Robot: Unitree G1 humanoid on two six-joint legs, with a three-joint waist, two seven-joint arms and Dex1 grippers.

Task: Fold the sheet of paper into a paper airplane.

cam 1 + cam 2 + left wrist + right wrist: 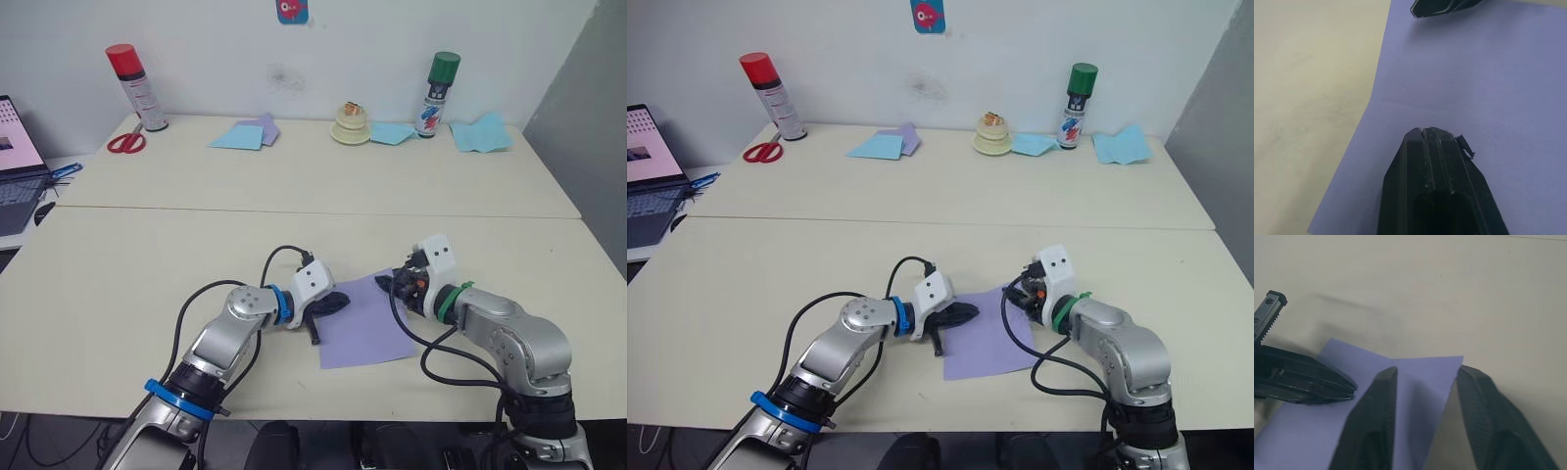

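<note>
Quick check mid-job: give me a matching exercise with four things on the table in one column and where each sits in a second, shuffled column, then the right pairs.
Things:
1. sheet of paper
2. red scissors
3. green-capped spray can
4. red-capped spray can

Places:
A. far edge, the robot's right side, by the wall
B. flat at the near edge, between the left claw and right claw
C. far left corner, standing upright
D. lying flat beside the red-capped can

Pairs: 1-B, 2-D, 3-A, 4-C
</note>
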